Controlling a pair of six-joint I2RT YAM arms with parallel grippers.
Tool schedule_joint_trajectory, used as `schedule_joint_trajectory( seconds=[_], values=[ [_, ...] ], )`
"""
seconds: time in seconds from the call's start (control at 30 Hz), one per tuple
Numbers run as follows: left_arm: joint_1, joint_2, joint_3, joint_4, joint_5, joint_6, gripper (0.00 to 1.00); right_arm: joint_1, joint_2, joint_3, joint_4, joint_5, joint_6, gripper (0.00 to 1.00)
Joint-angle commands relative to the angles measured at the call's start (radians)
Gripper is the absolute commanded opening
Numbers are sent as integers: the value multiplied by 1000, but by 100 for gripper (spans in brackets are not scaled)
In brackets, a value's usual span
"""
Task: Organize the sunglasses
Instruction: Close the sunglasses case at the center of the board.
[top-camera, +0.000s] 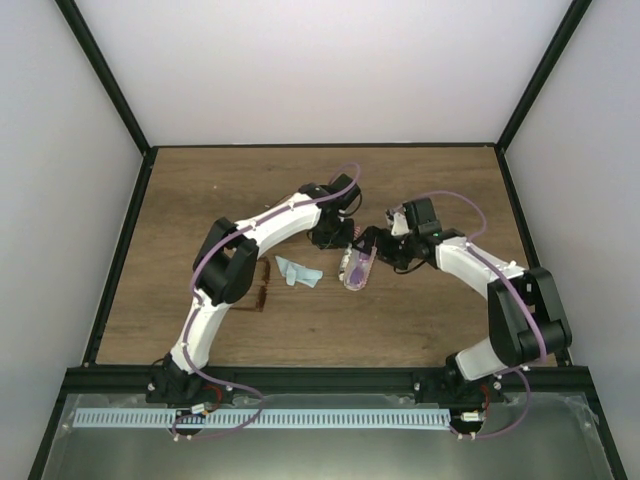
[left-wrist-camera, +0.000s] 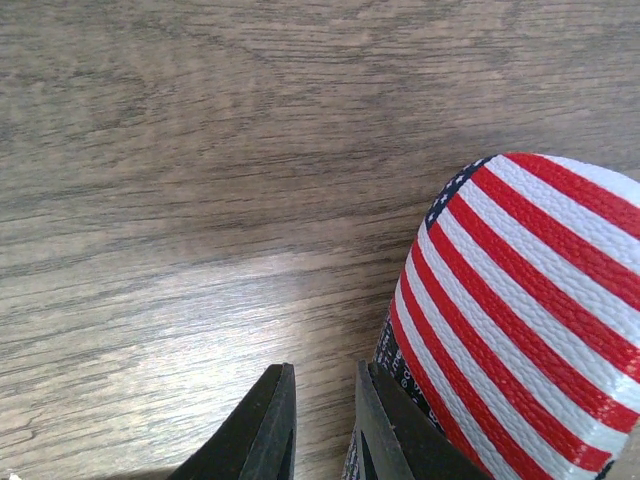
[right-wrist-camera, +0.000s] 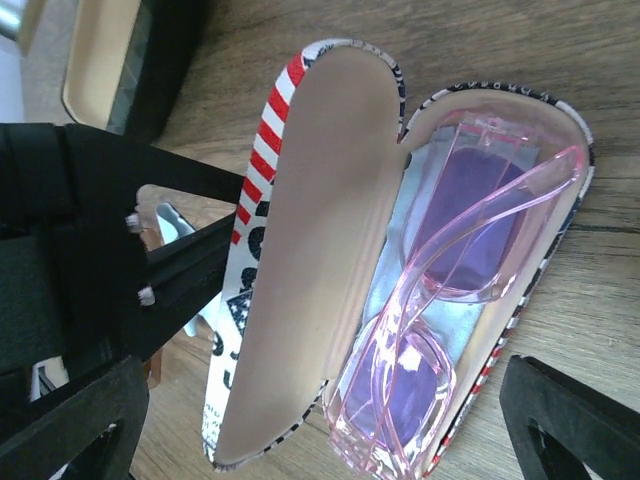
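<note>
The brown sunglasses (top-camera: 264, 288) are lying on the wooden surface (top-camera: 420, 330) just beside the left arm's elbow, with a light blue cloth (top-camera: 298, 272) just to their right — neither hand is touching them. The right hand (right-wrist-camera: 320, 400) is hovering with its fingers spread wide over the open striped case (right-wrist-camera: 310, 250), where pink glasses (right-wrist-camera: 450, 260) with purple lenses are resting. The left hand (left-wrist-camera: 325, 425) is sitting against the case's raised lid, fingers nearly together — whether they are pinching its rim I cannot tell.
</note>
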Motion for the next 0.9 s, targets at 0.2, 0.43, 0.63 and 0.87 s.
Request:
schedule_joint_trajectory(
  seconds=[0.2,0.43,0.63,0.87],
  values=[
    [-17,18,31,-19,22,-10,20,73,51,76,-38,85,25,100],
    [-17,22,35,-20,25,-6,20,90,46,108,-95,128,21,100],
    [-17,24,38,-19,43,-5,20,125,27,94,-86,97,17,100],
    [-15,30,37,-15,66,-6,20,160,-23,18,-78,120,43,100]
  ],
)
